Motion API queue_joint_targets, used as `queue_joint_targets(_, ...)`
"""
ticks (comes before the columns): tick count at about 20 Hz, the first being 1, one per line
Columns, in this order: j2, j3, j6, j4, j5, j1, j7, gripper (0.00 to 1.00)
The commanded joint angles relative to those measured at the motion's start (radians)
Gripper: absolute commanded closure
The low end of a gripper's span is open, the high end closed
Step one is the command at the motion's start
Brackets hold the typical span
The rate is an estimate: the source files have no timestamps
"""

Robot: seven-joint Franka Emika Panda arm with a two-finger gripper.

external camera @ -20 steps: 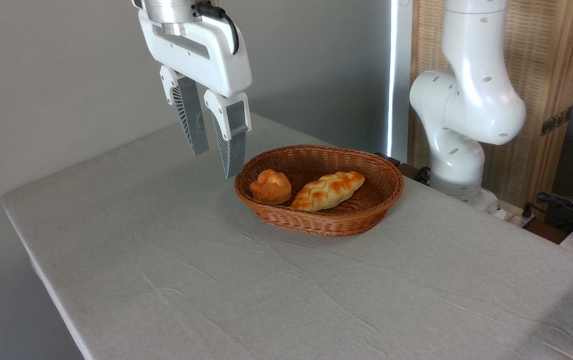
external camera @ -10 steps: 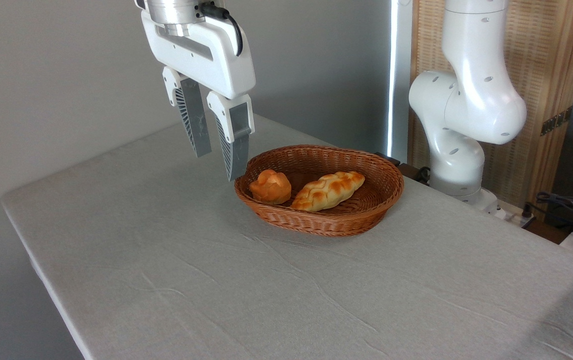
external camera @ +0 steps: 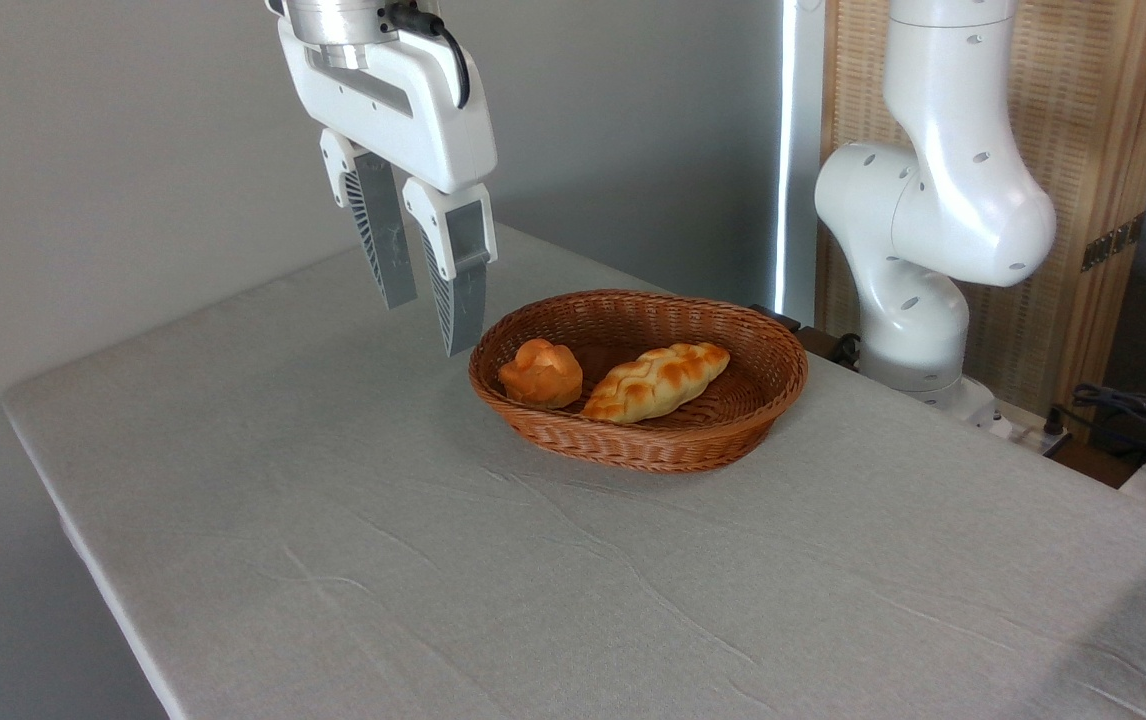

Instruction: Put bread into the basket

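Note:
The braided bread (external camera: 656, 381) lies inside the woven reddish-brown basket (external camera: 745, 415), toward its middle and right. My gripper (external camera: 428, 325) hangs in the air above the table just left of the basket's left rim. Its two grey fingers point down with an empty gap between them, so it is open and holds nothing.
A small round orange bun (external camera: 540, 372) sits in the basket's left end, beside the bread. The arm's white base (external camera: 918, 300) stands behind the table at the right. Cables (external camera: 1128, 405) lie at the far right edge. The table (external camera: 433, 560) is covered in grey cloth.
The gripper has stayed practically in place. It stays open and empty. Bread and bun have not moved.

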Motion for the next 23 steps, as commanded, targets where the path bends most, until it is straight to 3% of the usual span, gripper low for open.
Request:
queue_joint_targets(1, 0.000, -0.002, 0.005, 0.003, -0.007, 0.016, 0.019, 0.00)
queue_joint_targets(23, -0.016, 0.003, 0.037, -0.048, -0.002, 0.018, 0.022, 0.00)
